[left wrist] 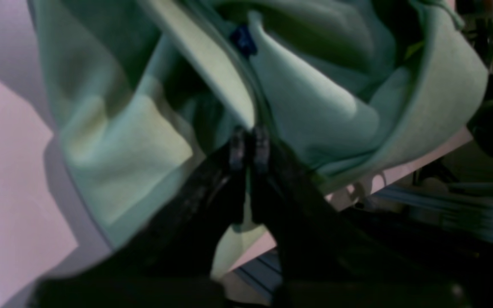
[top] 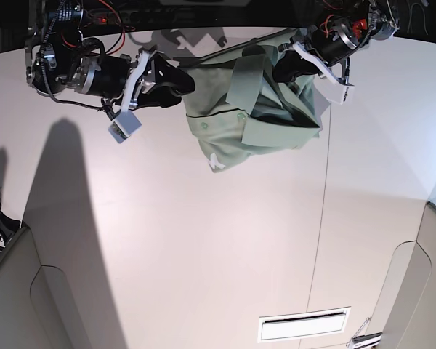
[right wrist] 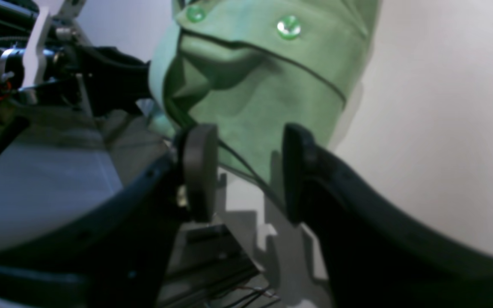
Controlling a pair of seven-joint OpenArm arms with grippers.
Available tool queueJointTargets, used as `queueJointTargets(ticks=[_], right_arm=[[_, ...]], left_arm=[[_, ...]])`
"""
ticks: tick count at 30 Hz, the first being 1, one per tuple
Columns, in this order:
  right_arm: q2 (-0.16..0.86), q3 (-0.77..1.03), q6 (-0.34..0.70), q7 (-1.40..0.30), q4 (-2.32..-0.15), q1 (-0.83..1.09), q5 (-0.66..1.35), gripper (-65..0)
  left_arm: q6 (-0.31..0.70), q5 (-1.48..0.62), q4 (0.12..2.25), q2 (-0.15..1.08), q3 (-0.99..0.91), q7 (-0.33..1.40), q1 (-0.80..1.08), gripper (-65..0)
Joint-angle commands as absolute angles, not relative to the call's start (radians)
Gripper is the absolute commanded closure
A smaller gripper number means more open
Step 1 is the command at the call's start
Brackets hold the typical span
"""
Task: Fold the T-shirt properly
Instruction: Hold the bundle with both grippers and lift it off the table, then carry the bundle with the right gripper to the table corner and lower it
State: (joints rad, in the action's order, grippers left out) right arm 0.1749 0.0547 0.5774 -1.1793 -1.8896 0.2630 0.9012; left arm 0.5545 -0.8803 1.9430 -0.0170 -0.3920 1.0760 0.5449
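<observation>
While the T-shirt point(top: 258, 116) hangs bunched in the air near the far edge of the counter point(top: 203, 247), both of my arms sit right at it, one on each flank. My left end effector point(left wrist: 248, 147) is clenched on a fold of the T-shirt, its fingertips pressed together with the cloth rising straight ahead of them and draping off to both sides. My right end effector point(right wrist: 246, 171) is released, its two pads well apart, and a plain edge of the T-shirt hangs directly in front of the gap, reaching down between the pads without either one clearly touching it. So the cloth lies dead ahead of the right end effector; I judge a short push forward and a squeeze would take it. The bunch has no clear long axis yet. A small dark blue tag point(left wrist: 242, 39) shows inside the T-shirt; I can read no writing on it.
</observation>
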Motion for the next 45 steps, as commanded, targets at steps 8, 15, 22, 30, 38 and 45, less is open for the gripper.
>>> queueJointTargets(ticks=[8,15,22,30,38,45], right_arm=[[0.180,0.057,0.584,-1.163,-1.905,0.256,0.923,-23.7],[0.180,0.057,0.584,-1.163,-1.905,0.256,0.916,-23.7],[0.180,0.057,0.583,-1.163,-1.905,0.256,0.879,-23.7],[0.180,0.057,0.583,-1.159,-1.905,0.255,0.879,-23.7],[0.180,0.069,0.583,-1.159,-1.908,0.195,0.879,-23.7],[0.179,0.074,0.583,-1.124,-1.907,0.023,0.877,-18.8]], left_arm=[[0.615,-0.950,2.072,-0.016,-0.430,1.206,0.591,0.0],[0.618,-0.938,2.169,0.015,-0.555,1.216,0.616,0.0],[0.617,-0.955,2.170,0.090,-0.616,1.217,0.686,0.0],[0.619,-1.013,2.170,0.101,-0.616,1.225,0.701,-11.6],[0.640,-1.014,2.192,0.147,-0.646,1.246,0.701,-22.8],[0.642,-1.070,2.225,0.146,-0.672,1.167,0.675,-22.4]])
